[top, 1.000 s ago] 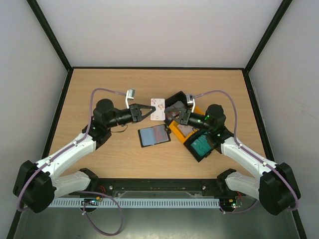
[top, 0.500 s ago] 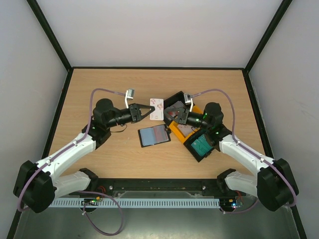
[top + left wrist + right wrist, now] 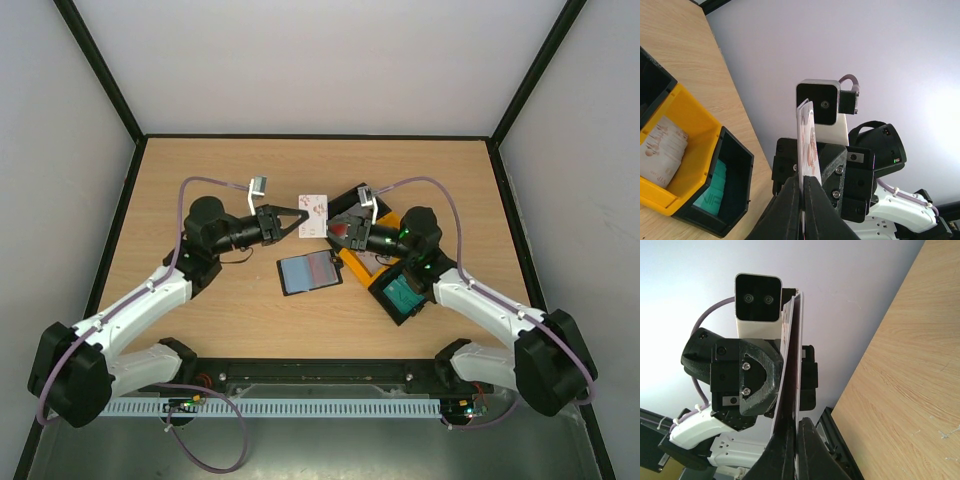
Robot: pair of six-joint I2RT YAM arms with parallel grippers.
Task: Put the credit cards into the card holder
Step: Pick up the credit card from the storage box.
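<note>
Leftward, toward the frame's centre, the right gripper (image 3: 333, 228) has been brought, and its fingers are now closed on the right edge of a red-and-white credit card (image 3: 313, 213). The opposite edge is clamped by the left gripper (image 3: 302, 215). Just below, apart, the card holder (image 3: 309, 271) is laid open on the table (image 3: 220, 170).

"VIP" printed on pale card (image 3: 662, 152) in yellow bin (image 3: 695, 130); also teal card (image 3: 715, 192), black bin (image 3: 735, 165).
</note>
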